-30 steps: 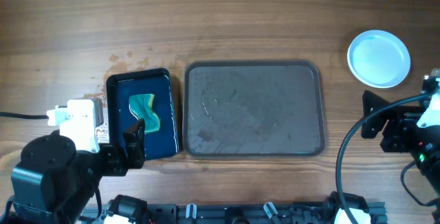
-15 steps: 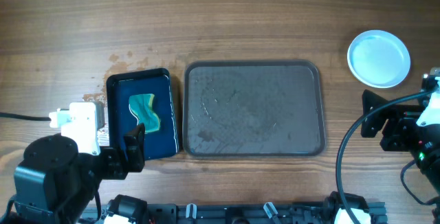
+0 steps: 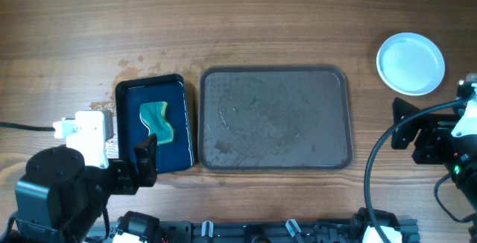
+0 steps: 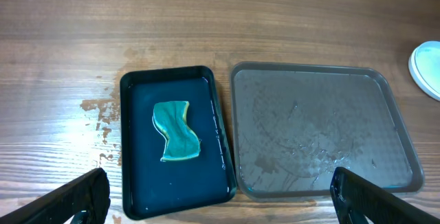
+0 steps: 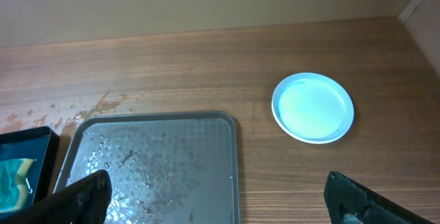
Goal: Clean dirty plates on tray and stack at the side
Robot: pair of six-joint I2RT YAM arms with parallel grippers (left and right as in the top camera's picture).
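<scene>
The white plates (image 3: 411, 64) sit as one plain white stack on the table at the far right, off the tray; they also show in the right wrist view (image 5: 313, 107) and at the edge of the left wrist view (image 4: 427, 69). The dark grey tray (image 3: 276, 118) holds no plates, only wet streaks (image 4: 323, 135) (image 5: 151, 162). My left gripper (image 3: 145, 153) (image 4: 220, 196) is open and empty, near the front edge, by the blue tray. My right gripper (image 3: 406, 124) (image 5: 216, 196) is open and empty, right of the tray and below the plates.
A smaller dark blue tray (image 3: 154, 86) (image 4: 175, 73) with a teal sponge (image 3: 156, 121) (image 4: 177, 131) lies left of the grey tray. Small stains mark the wood beside it (image 4: 96, 114). A cable runs along the left edge (image 3: 22, 125).
My left arm has drawn back slightly toward the front edge. The right arm, the plates and both trays have not moved.
</scene>
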